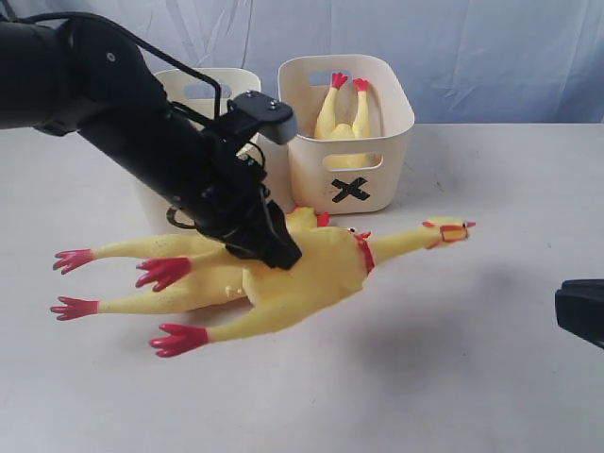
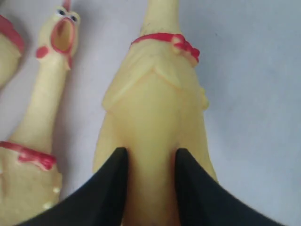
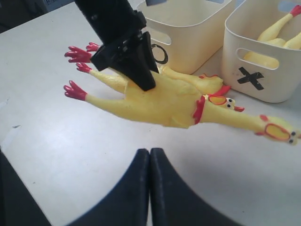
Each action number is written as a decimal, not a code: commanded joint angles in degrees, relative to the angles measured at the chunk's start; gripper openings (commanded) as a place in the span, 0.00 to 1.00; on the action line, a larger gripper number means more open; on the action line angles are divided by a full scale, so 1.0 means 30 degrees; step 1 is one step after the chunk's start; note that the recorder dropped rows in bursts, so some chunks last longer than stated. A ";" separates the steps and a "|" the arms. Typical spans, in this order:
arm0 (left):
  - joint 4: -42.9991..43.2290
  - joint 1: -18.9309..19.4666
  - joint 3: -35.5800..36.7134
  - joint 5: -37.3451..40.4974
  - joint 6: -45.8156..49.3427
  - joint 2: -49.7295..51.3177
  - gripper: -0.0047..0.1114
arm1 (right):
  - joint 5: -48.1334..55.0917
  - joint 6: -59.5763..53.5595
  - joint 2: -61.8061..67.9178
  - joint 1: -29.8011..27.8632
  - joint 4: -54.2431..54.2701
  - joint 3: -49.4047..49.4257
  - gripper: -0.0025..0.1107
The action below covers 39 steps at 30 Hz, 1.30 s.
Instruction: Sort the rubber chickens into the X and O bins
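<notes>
Two-arm sorting scene on a white table (image 1: 453, 377), shown from outside and from both wrists.

**Left gripper** (image 1: 269, 247) – reaches down from the upper left of the exterior view. It pinches the front chicken (image 1: 316, 278) across the middle of its body. In the left wrist view the two black fingers (image 2: 110, 188) press into the yellow rubber on either side of a raised ridge, well behind the red collar.

**Front chicken** – a long whole toy held in the air by the left gripper. Its red feet point to the left of the exterior view and its head to the right, toward the right arm. A soft shadow lies on the table beneath its neck and head; the body is clear of the table.

**Rear chicken** (image 2: 44, 99) – a second whole toy lying just beside the first and parallel to it, on the bin side. Its open beak is near the front chicken's collar.

**X bin** (image 1: 396, 132) – a cream tub behind the chickens with a black X under its slot handle. It holds an upside-down chicken (image 1: 342, 118), red feet up.

**Second bin** (image 1: 241, 80) – a like tub just beside the X bin, largely hidden by the left arm; its mark cannot be seen.

**Right gripper** (image 3: 150, 153) – fingers pressed together, holding nothing, apart from the chickens at the right edge of the exterior view.
</notes>
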 commanded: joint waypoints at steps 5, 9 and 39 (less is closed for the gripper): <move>-0.1811 0.1549 -0.0189 -0.1428 0.1169 -0.1521 0.04 | -0.0278 -0.0041 -0.0084 -0.0057 -0.0106 0.0081 0.01; -0.1897 0.2149 -0.0189 -0.1619 0.1199 -0.2167 0.04 | -0.0356 -0.0041 -0.0084 -0.0057 -0.0106 0.0081 0.01; -0.4210 0.3773 -0.0189 -1.4655 0.1379 -0.2647 0.04 | -0.0359 -0.0003 -0.0084 -0.0057 -0.0066 0.0081 0.01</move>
